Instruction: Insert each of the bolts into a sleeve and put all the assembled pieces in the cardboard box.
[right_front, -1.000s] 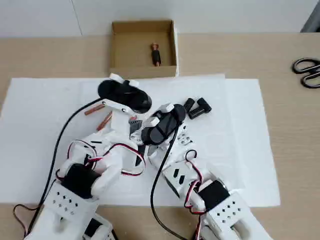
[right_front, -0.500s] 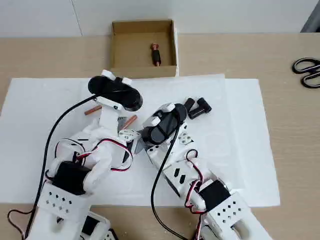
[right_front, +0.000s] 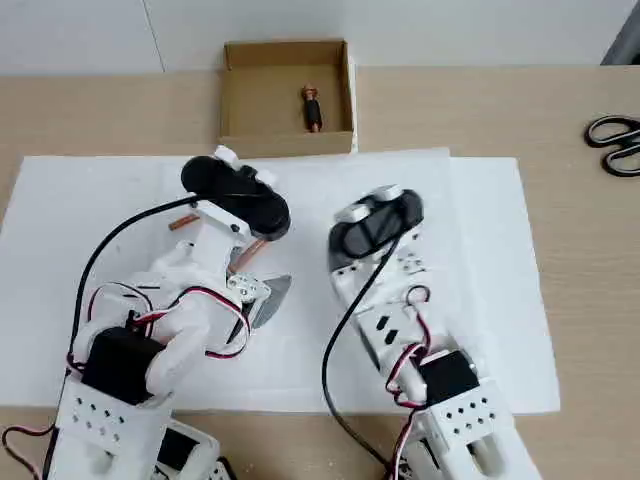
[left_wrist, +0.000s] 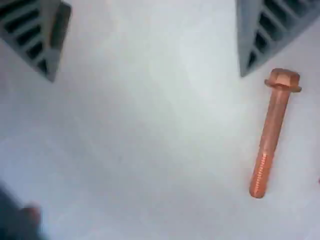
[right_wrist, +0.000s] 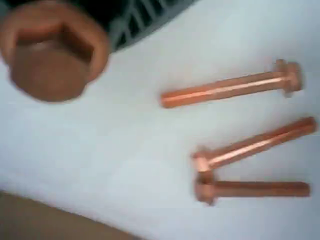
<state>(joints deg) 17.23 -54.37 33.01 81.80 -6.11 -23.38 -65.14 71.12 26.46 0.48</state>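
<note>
In the right gripper (right_wrist: 80, 20) sits the gripped bolt (right_wrist: 50, 55), clenched between the jaws with its hex head turned end-on to the wrist camera. Whether a sleeve is on its shank I cannot tell. Beyond it, three loose bolts lie on the white sheet (right_wrist: 125, 150). One (right_wrist: 230, 87) lies alone. The other two (right_wrist: 255, 145) (right_wrist: 252, 189) have their heads just beside each other and their shanks spread apart in a narrow V.

The left gripper (left_wrist: 145, 75) is released. Its two fingers (left_wrist: 37, 40) stand wide apart above bare sheet with nothing between them. One copper bolt (left_wrist: 275, 132) lies flat just beside the tip of the other finger, its head nearest that tip.

In the high view, two bolts show in part at the left arm (right_front: 190, 290), one (right_front: 183, 222) poking out beside the wrist housing, the other (right_front: 252, 250) just under it. This arm is folded over the left half of the sheet, with its wrist toward the cardboard box (right_front: 240, 100). The right arm (right_front: 385, 290) stretches from the near edge to the middle of the sheet.

The box stands on the table (right_front: 480, 110) at the sheet's far edge and holds one assembled piece (right_front: 312, 108). One pair of scissors (right_front: 615, 145) lies at the table's right edge, well apart.
</note>
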